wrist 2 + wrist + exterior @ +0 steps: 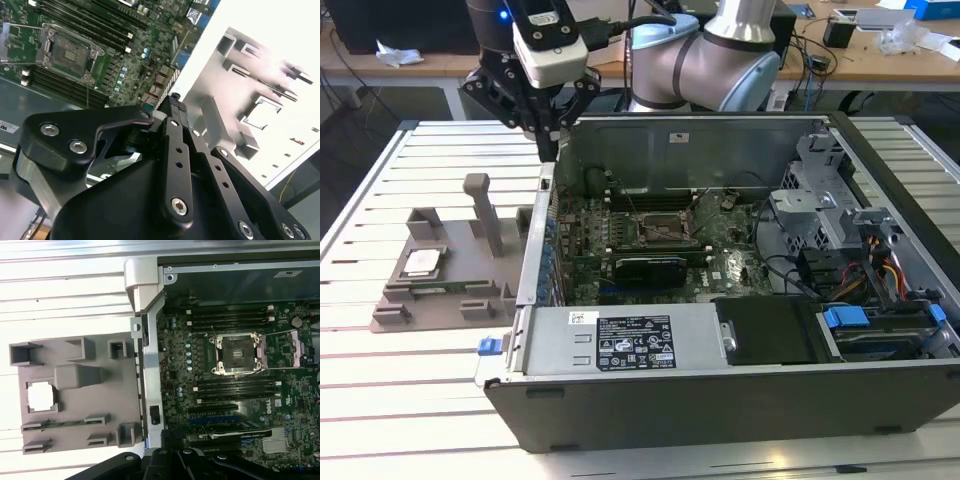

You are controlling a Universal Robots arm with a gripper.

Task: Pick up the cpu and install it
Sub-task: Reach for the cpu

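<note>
The gripper (549, 148) hung clenched on nothing above the case (720, 410) wall. The cpu (422, 263) lay in the fixture (460, 287) just outside the case. Likely risk: descending with fingers closed, it could have struck that wall or scraped the cpu's top instead of straddling it.

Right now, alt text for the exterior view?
The gripper hangs over the open computer case at its wall on the exterior view's left, holding nothing. The cpu lies in the grey fixture beside the case; the motherboard's socket is empty.
</note>
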